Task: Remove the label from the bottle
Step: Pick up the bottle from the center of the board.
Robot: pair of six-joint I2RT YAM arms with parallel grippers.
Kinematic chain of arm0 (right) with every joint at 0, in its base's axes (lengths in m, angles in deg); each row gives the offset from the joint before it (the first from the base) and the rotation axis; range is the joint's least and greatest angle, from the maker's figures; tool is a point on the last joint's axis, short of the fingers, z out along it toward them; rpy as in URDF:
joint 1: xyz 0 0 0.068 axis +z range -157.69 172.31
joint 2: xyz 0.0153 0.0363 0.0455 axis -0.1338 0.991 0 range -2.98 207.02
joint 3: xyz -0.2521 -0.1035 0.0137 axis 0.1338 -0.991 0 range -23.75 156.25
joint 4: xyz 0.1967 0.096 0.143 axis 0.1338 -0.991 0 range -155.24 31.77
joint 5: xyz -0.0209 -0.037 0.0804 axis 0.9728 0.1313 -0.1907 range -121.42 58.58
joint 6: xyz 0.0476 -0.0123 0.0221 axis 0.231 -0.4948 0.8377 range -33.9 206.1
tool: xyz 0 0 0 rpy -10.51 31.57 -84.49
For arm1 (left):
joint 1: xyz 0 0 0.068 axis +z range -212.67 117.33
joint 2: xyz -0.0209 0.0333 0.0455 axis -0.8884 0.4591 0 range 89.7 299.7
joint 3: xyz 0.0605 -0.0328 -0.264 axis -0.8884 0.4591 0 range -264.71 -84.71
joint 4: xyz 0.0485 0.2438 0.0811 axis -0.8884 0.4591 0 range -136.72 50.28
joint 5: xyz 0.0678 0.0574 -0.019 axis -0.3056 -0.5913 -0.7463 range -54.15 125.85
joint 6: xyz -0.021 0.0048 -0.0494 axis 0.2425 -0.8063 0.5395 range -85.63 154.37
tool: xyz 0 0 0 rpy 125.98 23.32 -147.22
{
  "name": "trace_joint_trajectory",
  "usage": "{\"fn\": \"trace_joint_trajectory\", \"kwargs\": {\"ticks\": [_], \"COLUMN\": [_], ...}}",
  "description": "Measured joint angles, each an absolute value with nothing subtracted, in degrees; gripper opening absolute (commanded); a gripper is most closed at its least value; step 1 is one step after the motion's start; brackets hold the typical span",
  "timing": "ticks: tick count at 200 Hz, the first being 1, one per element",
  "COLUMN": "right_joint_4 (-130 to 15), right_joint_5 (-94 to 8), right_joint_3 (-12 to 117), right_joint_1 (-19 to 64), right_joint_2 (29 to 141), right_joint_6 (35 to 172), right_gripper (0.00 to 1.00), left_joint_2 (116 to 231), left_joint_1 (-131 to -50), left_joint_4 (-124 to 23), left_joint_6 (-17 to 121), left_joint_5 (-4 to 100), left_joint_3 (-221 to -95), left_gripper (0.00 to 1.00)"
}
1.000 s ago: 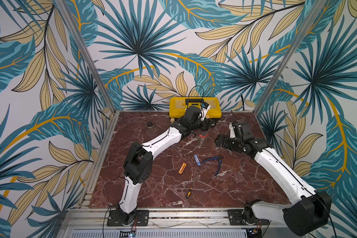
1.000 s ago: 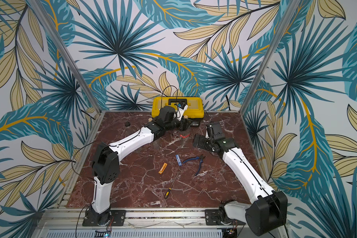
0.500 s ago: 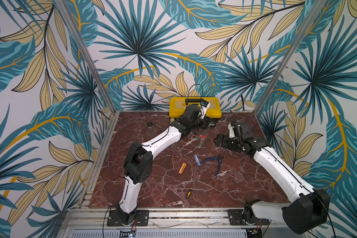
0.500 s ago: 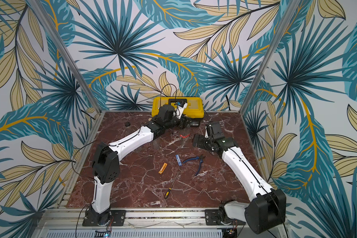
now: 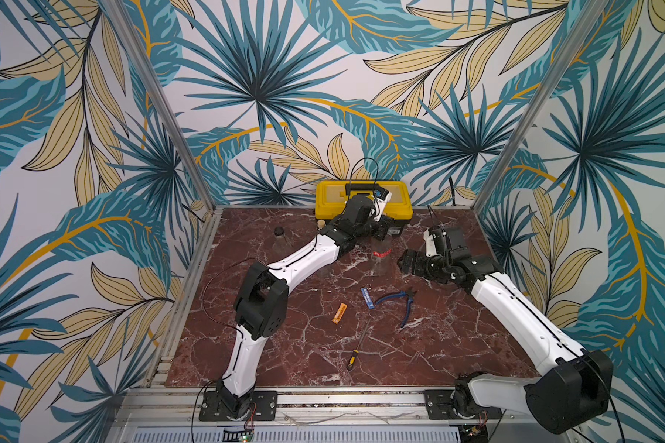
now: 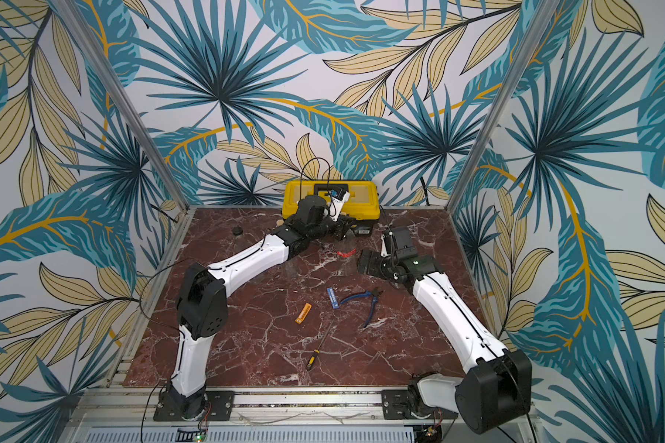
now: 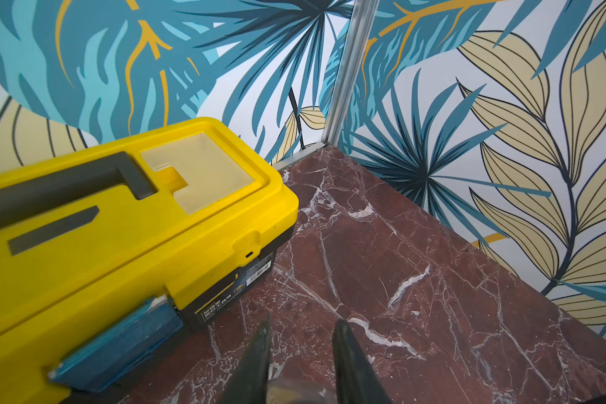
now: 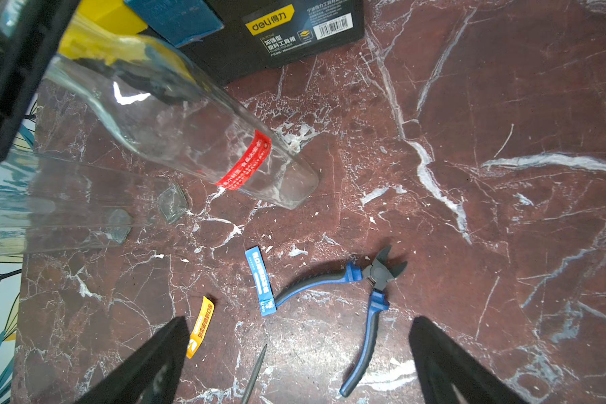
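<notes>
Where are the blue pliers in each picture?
In a top view: pliers right of centre, beside the blue strip.
In a top view: pliers just right of centre, beside that strip.
Left wrist: not in it.
Right wrist: pliers beside the blue strip.
Shared landmark: the yellow toolbox, in all four.

The left arm stretches toward the back, and the left gripper has its jaws pulled close, seemingly pinching the top of the bottle. The right arm bends inward and low, and the right gripper is spread wide.
</notes>
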State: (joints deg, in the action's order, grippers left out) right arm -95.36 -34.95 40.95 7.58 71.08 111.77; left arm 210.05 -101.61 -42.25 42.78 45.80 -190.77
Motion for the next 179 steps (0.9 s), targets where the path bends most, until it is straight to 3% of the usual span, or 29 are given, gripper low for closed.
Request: {"fn": "trace_joint_trajectory", "kwargs": {"ticks": [44,179], "right_joint_4": [-95.38,-94.53], "right_joint_5": [-35.14,-39.86], "right_joint_3": [40.95,38.11], "right_joint_1": [7.56,7.95], "right_joint_2": [71.08,70.82], "right_joint_6": [110.89,103.81], "right_gripper": [0.99,0.95], "left_joint_2": [210.05,202.8], "left_joint_1": [-101.61,-102.11], "left_joint_4": [-42.25,-33.44], "left_joint_6": [43.37,53.18], "left_joint_5": [45.69,41.47], "left_joint_3": [-190.77,-187.8], "left_gripper": [0.0,0.0]}}
